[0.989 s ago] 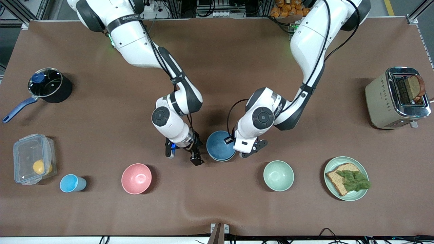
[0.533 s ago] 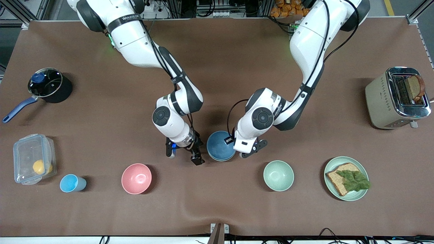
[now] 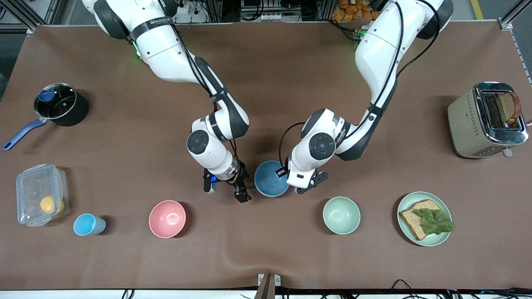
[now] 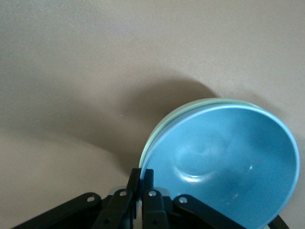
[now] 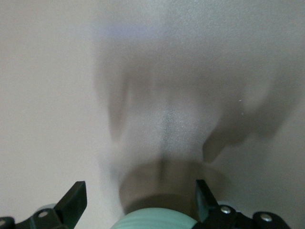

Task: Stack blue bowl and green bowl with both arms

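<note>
The blue bowl [image 3: 271, 178] stands mid-table, nested in the green bowl. Of the green bowl only a thin rim [image 4: 190, 106] shows around the blue bowl [image 4: 224, 157] in the left wrist view. My left gripper [image 3: 291, 185] is at the bowl's side toward the left arm's end, and its fingers [image 4: 141, 177] are shut on the blue bowl's rim. My right gripper [image 3: 224, 190] is open and empty, low over the table beside the bowls, toward the right arm's end. In the right wrist view [image 5: 140, 191] a pale green curved surface [image 5: 155, 220] shows between its open fingers.
A paler green bowl [image 3: 341, 215], a pink bowl [image 3: 167, 219] and a light-blue cup [image 3: 88, 224] stand nearer the front camera. A green plate with bread and lettuce [image 3: 424, 219] and a toaster [image 3: 486, 120] are toward the left arm's end. A pot [image 3: 60, 104] and a plastic box [image 3: 41, 194] are toward the right arm's end.
The blue bowl has sunk lower: the second rim that showed below it earlier is now covered. The left hand has shifted slightly with it. The right gripper has barely moved.
</note>
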Controlling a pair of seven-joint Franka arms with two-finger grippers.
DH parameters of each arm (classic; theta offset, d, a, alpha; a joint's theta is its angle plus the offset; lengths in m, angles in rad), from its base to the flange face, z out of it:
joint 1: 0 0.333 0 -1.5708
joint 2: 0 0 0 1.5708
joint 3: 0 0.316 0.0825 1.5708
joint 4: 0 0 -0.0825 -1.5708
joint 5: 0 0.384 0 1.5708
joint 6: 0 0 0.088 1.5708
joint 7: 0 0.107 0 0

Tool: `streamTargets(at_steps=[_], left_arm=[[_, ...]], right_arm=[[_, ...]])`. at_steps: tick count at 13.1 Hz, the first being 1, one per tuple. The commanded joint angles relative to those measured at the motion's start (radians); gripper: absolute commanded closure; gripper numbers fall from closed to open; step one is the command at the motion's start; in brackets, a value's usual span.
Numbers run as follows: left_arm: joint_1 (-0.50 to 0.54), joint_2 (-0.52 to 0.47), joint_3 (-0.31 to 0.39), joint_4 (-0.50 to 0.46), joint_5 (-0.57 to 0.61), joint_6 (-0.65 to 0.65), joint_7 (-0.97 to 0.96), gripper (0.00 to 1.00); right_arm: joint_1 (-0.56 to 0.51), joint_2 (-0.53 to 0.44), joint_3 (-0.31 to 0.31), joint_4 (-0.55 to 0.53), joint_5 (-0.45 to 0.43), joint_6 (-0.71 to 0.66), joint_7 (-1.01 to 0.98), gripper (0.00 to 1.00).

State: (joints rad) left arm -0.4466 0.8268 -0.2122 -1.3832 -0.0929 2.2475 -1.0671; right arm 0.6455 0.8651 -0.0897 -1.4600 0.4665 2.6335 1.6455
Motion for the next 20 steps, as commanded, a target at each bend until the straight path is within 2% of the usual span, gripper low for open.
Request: streamTargets(at_steps=[1, 3, 5, 6, 7, 12, 15, 18, 20], left_arm=[[-0.006, 0.012, 0.005, 0.021, 0.01, 0.006, -0.013, 0.72], [-0.004, 0.011, 0.005, 0.023, 0.01, 0.006, -0.014, 0.56], [-0.001, 0.0, 0.005, 0.024, 0.01, 0.006, -0.014, 0.33], [-0.001, -0.014, 0.005, 0.023, 0.012, 0.006, -0.014, 0.08], [0.006, -0.029, 0.005, 0.023, 0.012, 0.004, -0.014, 0.0], [0.074, -0.185, 0.005, 0.006, 0.024, -0.029, -0.01, 0.0], [0.121, -0.296, 0.005, 0.003, 0.103, -0.165, 0.012, 0.0], [0.208, -0.424, 0.002, 0.003, 0.133, -0.362, 0.209, 0.0], [0.293, -0.498, -0.001, 0.004, 0.131, -0.468, 0.301, 0.0]], right_arm=[[0.0, -0.015, -0.008, -0.002, -0.017, -0.007, 0.011, 0.0], [0.005, -0.015, -0.012, -0.002, -0.019, -0.007, 0.011, 0.0], [0.006, -0.015, -0.012, -0.002, -0.019, -0.007, 0.011, 0.0], [0.006, -0.015, -0.012, -0.003, -0.019, -0.007, 0.011, 0.0], [0.008, -0.015, -0.013, -0.003, -0.019, -0.007, 0.011, 0.0], [0.008, -0.015, -0.013, -0.005, -0.019, -0.007, 0.013, 0.0], [0.002, -0.037, -0.025, -0.01, -0.02, -0.029, 0.011, 0.0], [-0.009, -0.115, -0.097, -0.01, -0.02, -0.198, -0.006, 0.0], [-0.049, -0.194, -0.117, -0.011, -0.02, -0.365, -0.103, 0.0]])
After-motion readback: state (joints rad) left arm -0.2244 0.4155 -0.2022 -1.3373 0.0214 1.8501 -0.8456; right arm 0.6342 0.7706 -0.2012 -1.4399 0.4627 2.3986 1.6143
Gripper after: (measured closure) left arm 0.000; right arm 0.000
